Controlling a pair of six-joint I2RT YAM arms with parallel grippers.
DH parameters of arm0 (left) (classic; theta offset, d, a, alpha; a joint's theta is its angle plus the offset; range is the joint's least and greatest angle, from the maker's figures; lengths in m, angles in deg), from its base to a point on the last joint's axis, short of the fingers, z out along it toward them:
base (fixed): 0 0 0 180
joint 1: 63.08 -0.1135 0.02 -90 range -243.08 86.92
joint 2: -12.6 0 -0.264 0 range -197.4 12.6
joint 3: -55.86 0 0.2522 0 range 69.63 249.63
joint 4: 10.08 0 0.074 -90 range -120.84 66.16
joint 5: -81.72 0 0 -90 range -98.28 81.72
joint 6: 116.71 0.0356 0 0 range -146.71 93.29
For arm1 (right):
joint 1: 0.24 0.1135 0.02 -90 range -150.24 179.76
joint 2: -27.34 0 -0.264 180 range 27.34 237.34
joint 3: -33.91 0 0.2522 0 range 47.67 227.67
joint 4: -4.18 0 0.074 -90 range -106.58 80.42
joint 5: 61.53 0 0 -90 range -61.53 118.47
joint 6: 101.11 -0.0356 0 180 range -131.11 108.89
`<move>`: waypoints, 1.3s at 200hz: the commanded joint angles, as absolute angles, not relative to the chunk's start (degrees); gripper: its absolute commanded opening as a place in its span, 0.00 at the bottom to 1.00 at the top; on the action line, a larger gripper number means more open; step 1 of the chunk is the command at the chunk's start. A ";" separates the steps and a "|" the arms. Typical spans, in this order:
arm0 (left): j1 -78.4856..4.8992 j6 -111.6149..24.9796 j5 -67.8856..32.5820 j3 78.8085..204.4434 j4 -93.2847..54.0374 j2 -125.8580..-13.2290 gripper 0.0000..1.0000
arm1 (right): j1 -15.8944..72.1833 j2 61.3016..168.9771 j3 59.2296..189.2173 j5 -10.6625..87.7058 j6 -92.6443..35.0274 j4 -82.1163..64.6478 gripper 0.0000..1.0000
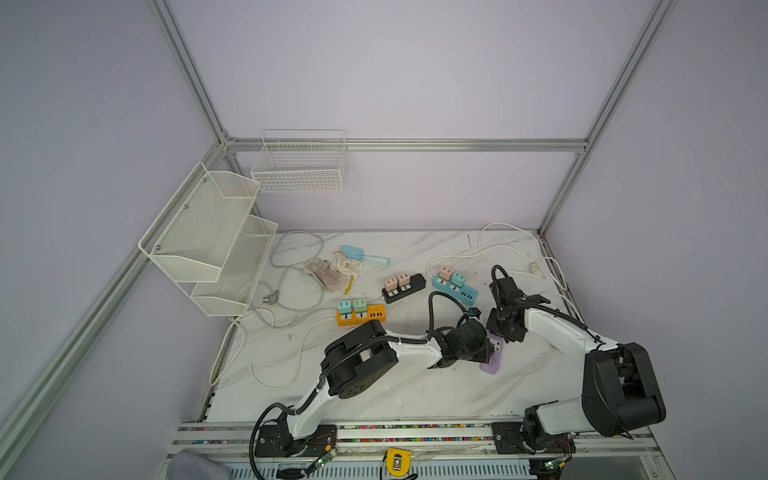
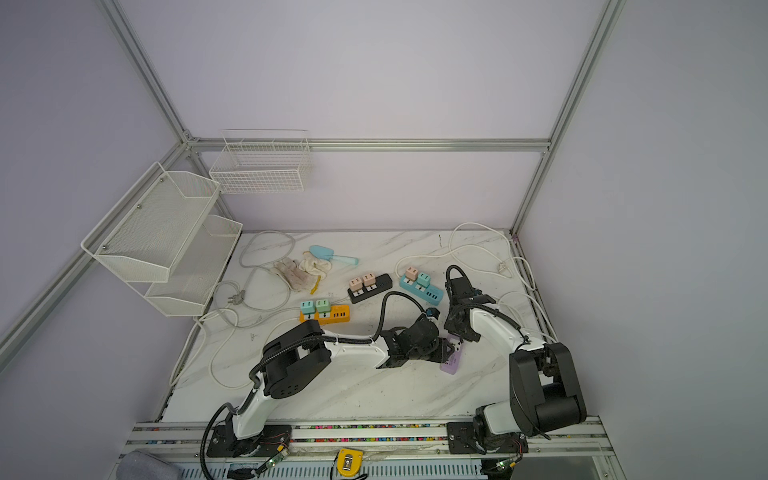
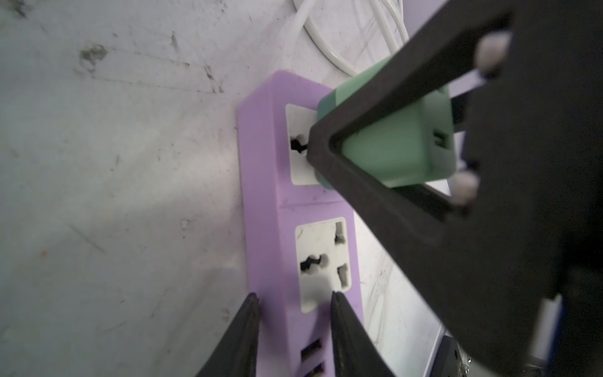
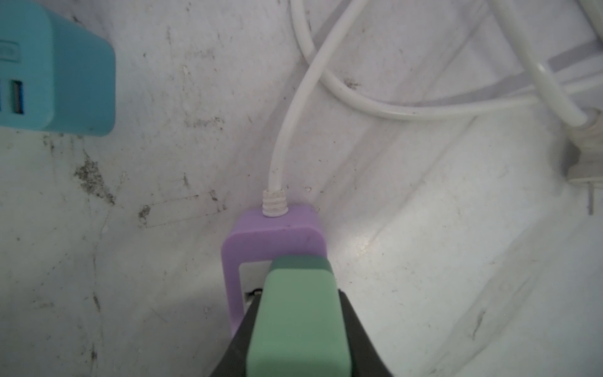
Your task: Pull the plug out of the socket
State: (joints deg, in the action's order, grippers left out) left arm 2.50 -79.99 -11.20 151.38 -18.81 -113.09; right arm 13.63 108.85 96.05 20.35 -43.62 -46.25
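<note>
Task stage: early in the pull, as I judge; the grasp is made, but the separation does not show yet.
Done: the right gripper (image 4: 297,329) is clamped with its two black fingers on the sides of the green plug (image 4: 298,293), so the plug is firmly gripped.
Left to do: the plug's base sits against the end socket of the purple strip (image 3: 264,182) and no pins are visible. It seems to be inside, or lifted only slightly, and a little tilted to the strip. It has to be drawn fully out.
Green plug: in the socket nearest to the white cable (image 4: 284,153). From above, the arms hide it.
Purple strip: in a top view the purple strip (image 1: 491,365) lies flat on the marble table (image 1: 436,395), toward 4 o'clock from the table's middle, and runs roughly from 1 o'clock to 7 o'clock. Its second socket (image 3: 323,261) is empty.
Left gripper: the left gripper (image 3: 293,295) is open only a little. One fingertip is at the strip's long edge, the other over its face beside the empty socket. It does not enclose the strip; it seems to hold it down, but real contact I cannot tell.
Other strips: the orange strip (image 1: 374,313), the black strip (image 1: 415,284) and the teal strip (image 1: 467,296) lie between 9 and 12 o'clock from the purple one, each with two plugs, and no gripper is on them.
</note>
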 commanded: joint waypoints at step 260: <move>4.24 -80.06 -15.81 152.22 -38.11 -120.04 0.29 | 11.89 104.63 93.90 24.59 -45.66 -39.38 0.21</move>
